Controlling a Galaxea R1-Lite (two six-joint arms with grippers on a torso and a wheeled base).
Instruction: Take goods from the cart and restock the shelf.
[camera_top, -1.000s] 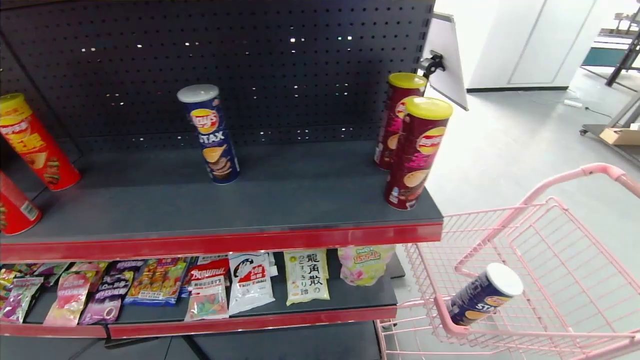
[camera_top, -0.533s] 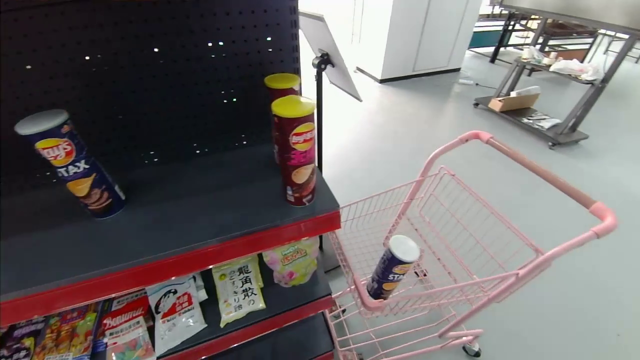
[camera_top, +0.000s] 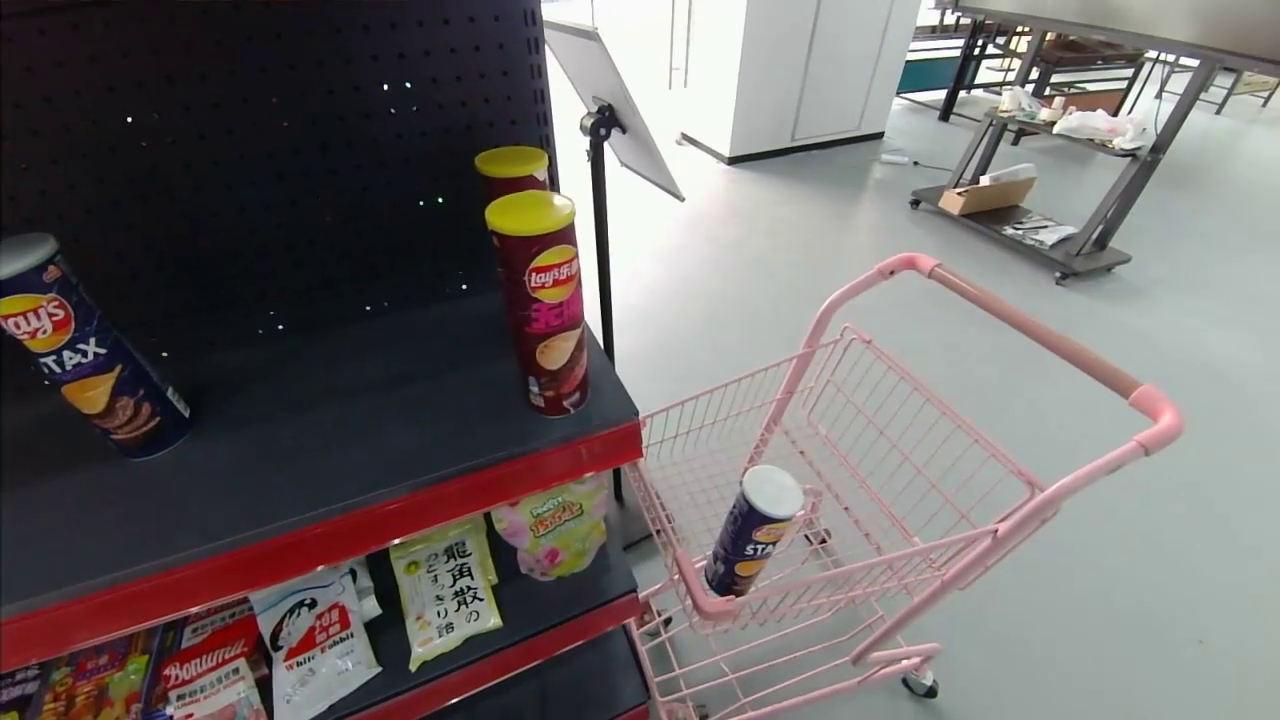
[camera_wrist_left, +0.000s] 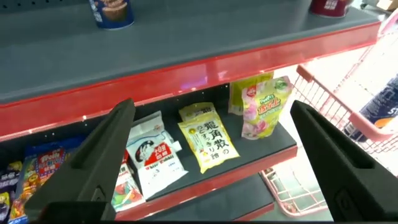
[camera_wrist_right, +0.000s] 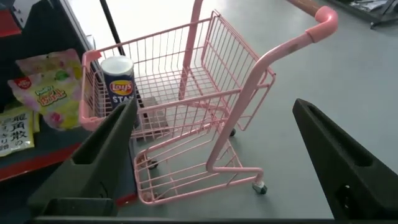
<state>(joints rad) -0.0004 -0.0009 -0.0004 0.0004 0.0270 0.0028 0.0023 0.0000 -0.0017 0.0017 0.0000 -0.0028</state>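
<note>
The blue can (camera_top: 752, 530) is the only item I can see in the pink cart (camera_top: 1040, 340). It leans in the corner nearest the shelf (camera_top: 330, 440), white lid up, with its long axis tipped a little off vertical. The cart is on my right, so I judge the right gripper (camera_wrist_right: 214, 106) to be the nearer one. Its fingers (camera_wrist_right: 99, 162) are spread wide with nothing between them. From that wrist, the can (camera_wrist_right: 121, 84) sits beyond the tip of one finger, not in the gap, so the hand would need to shift sideways toward the shelf before coming down over the lid. The left gripper (camera_wrist_left: 211, 104) is also wide open and empty. It faces the lower shelf's snack bags (camera_wrist_left: 208, 140), with the cart off to its side.
</note>
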